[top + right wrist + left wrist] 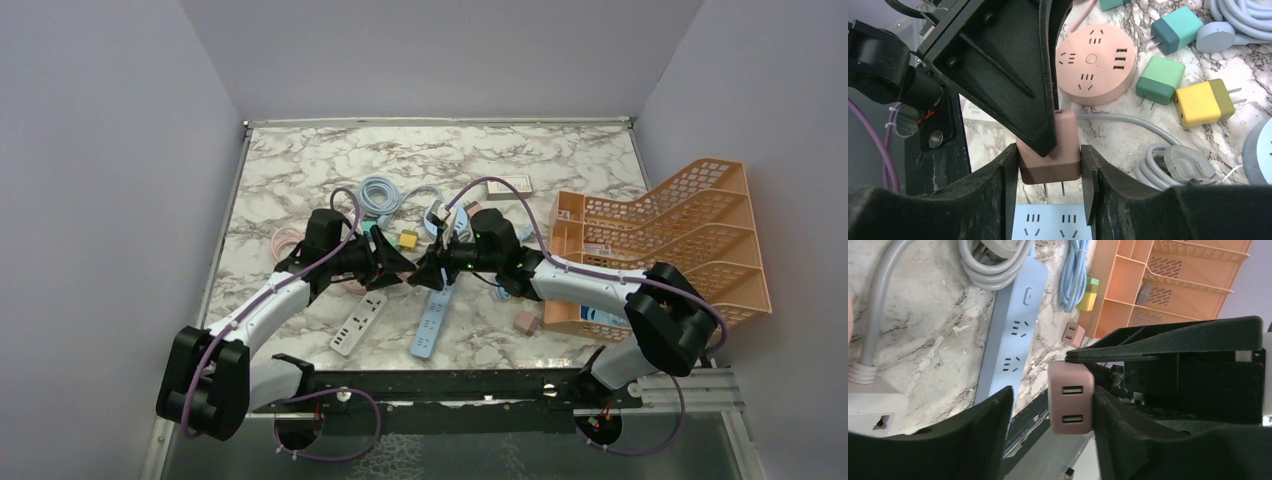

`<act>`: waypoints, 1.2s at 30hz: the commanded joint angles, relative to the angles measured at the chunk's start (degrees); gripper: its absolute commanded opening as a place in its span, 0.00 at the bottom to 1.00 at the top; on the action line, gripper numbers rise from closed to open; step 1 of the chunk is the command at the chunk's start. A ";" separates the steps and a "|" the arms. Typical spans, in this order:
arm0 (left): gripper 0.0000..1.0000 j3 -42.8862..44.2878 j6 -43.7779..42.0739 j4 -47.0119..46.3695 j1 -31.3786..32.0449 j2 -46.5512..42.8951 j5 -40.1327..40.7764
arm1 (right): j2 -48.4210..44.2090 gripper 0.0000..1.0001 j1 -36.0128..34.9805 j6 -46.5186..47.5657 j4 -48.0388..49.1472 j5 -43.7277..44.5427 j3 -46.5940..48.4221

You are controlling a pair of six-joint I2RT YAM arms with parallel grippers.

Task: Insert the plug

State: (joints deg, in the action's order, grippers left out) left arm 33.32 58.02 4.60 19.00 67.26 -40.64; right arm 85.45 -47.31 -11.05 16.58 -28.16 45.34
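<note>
Right gripper (1050,194) pinches the plug (1053,162) mid-table, prongs (1054,189) down held well above the blue strip (1048,231). Left gripper (1052,396) stands spread around it, one finger (1120,432) touching, the other apart. An uneven squeeze could twist the plug, so the prongs miss the slots (1033,218), or it drops.

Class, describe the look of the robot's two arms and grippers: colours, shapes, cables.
The left arm and right arm have white shells, bulky black joints and a purple cable along each. The left gripper and right gripper are black, with wedge-shaped fingers.
</note>
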 commanded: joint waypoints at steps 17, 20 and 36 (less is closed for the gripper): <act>0.10 8.39 -19.51 6.62 0.96 -1.27 2.05 | -5.13 0.86 -0.42 -10.47 0.02 12.16 0.62; 0.12 12.27 -29.10 12.54 0.95 -2.18 9.01 | -8.71 0.87 -0.42 -12.18 -1.63 17.35 -0.58; 0.00 7.61 -76.58 13.94 0.50 -8.42 23.15 | -20.50 0.85 -0.31 -24.07 -18.16 41.46 -2.45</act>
State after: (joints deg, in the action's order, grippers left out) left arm 42.44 -1.58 16.21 19.79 59.46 -21.50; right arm 65.69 -47.31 -33.28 3.92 4.67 43.94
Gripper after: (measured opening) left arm 0.334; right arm 0.851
